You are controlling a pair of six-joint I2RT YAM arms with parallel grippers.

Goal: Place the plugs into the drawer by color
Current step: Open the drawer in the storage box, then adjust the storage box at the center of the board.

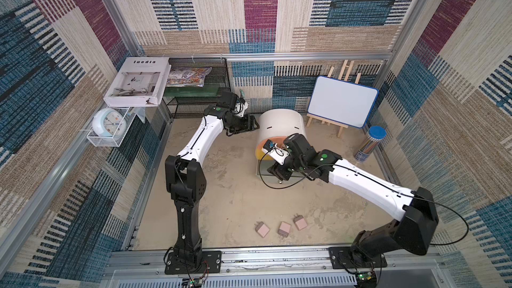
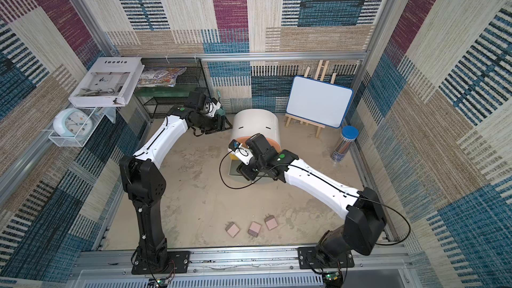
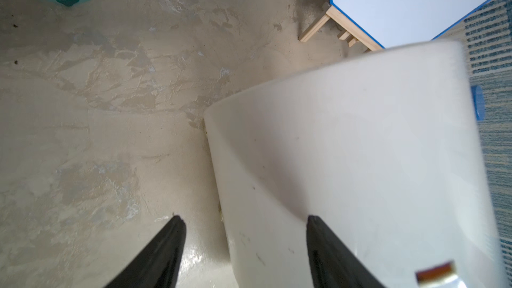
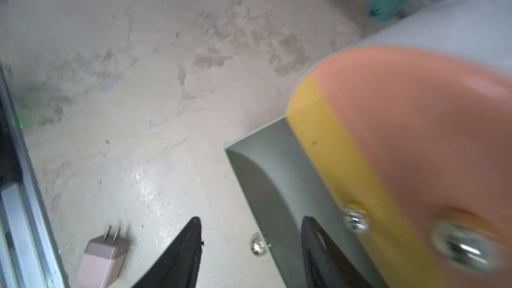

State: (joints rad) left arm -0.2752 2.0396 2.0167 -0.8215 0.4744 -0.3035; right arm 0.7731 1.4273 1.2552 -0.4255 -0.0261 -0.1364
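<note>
Both top views: 3 pink plugs [image 1: 284, 229] lie in a row on the counter [image 1: 221, 189] at the near edge, well apart from the drawer [image 1: 281, 123] at centre-far. Its grey btm tray [image 1: 262, 168] is pulled out toward the near side.

Left wrist: your left fingers [image 3: 163, 247] are spread, w/ the drawer's white side edge between them; contact, can't tell.

Right wrist: your right fingers [image 4: 188, 245] are released, straddling the tray's knob [image 4: 259, 245] and gripping nothing. 1 pink plug [image 4: 102, 259] lies near them.
</note>
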